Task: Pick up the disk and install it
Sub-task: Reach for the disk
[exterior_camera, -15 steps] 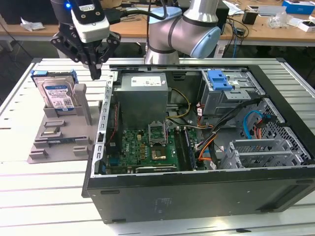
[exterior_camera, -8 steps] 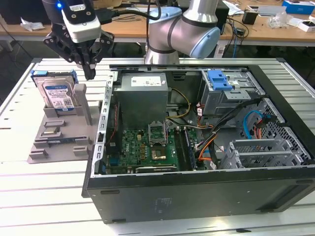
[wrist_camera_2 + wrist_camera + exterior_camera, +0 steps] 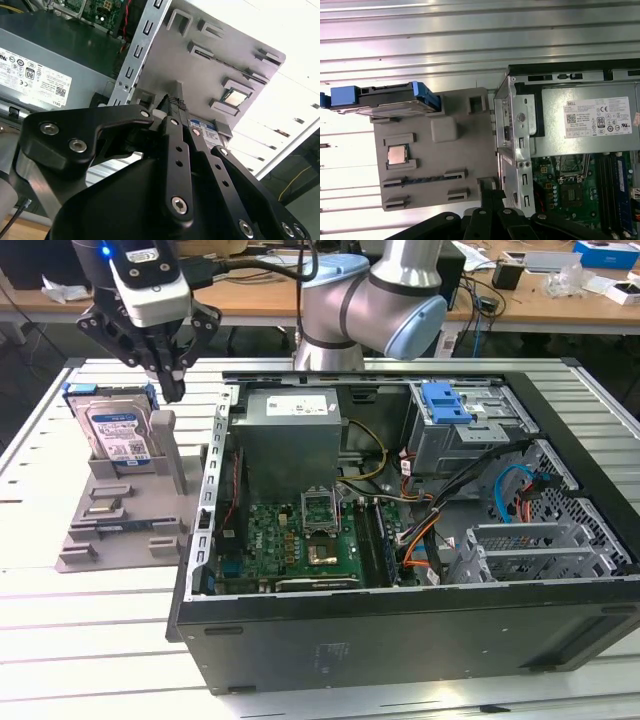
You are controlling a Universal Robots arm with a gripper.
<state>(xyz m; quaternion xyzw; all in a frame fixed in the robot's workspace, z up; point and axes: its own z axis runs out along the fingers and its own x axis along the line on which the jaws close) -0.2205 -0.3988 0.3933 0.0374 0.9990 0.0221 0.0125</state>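
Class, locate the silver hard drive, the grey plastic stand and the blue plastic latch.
Silver hard drive (image 3: 118, 432), exterior view, printed label.
Grey plastic stand (image 3: 120, 540), exterior view, flat base.
Blue plastic latch (image 3: 447, 403), exterior view, top face.

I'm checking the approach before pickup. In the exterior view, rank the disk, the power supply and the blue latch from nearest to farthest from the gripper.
1. The disk, upright in the grey stand, below the gripper, at the exterior view's left.
2. The power supply, inside the case.
3. The blue latch, on the drive cage, toward the exterior view's right.
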